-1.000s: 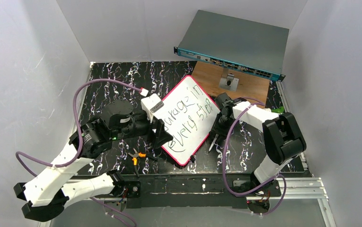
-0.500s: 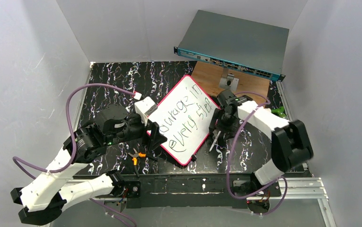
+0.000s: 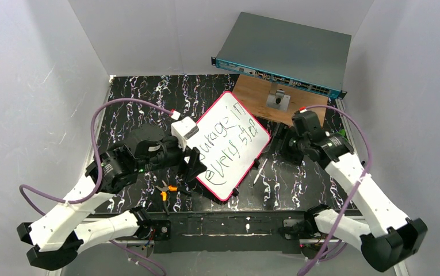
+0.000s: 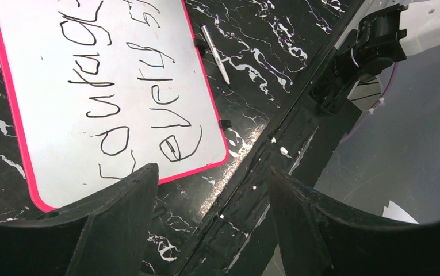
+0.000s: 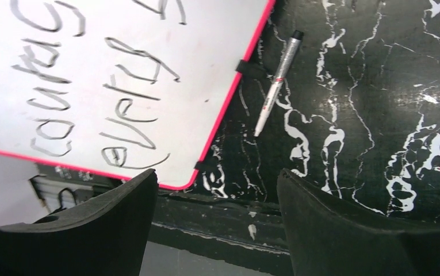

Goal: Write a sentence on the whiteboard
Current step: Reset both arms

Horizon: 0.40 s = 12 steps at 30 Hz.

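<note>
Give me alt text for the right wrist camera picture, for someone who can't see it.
A white rectangular whiteboard with a thin pink-red frame lies on a black, white-veined tabletop, bearing two lines of black handwritten words. A slim silver pen lies beside the board's edge. The open, empty right gripper frames the bottom.

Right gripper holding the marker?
No, the marker lies on the black table beside the whiteboard, and the right gripper is open and empty.
</note>
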### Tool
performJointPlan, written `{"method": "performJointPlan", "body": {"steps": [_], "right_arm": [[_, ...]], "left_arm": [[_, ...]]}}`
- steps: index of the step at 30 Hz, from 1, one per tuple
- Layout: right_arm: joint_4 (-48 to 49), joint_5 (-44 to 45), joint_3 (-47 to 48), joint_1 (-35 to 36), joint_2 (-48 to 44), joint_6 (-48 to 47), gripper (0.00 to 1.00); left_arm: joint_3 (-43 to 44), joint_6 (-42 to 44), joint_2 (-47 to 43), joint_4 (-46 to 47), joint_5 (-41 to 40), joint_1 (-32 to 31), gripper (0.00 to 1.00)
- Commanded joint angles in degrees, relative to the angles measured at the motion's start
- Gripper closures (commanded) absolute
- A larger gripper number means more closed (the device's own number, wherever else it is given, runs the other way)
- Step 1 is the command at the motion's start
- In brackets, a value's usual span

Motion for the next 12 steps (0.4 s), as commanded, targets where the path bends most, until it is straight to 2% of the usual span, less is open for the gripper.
{"method": "performJointPlan", "body": {"steps": [1,2,3,4,5,12], "right_arm": [[2.55,-2.33,-0.23,-0.26,-6.42,1.83,0.17],[2.6,-2.54,-0.25,-0.26,-6.93,2.39,0.17],[2.41,-2.65,-0.2,-0.26,-7.14,3.0,0.17],[2.34,-2.63,-0.12,-0.26,-7.21,3.49,0.17],[4.81,-2.98,-0.28,-0.26,-7.28,3.49,0.17],[0.39,-0.26,1.7,-0.26,-6.71,1.53,0.16]], "left_arm": [[-0.49,0.55,0.62,1.37,-1.51,0.23,0.29],[-0.49,0.25,0.65,1.54,-2.35,0.24,0.23],[-0.59,0.04,0.65,1.79,-3.22,0.25,0.05],[-0.79,-0.02,0.57,2.05,-3.56,0.2,0.02],[-0.97,-0.1,0.49,2.25,-3.88,0.26,0.02],[-1.31,-0.03,0.74,2.22,-5.41,0.26,0.01]]}}
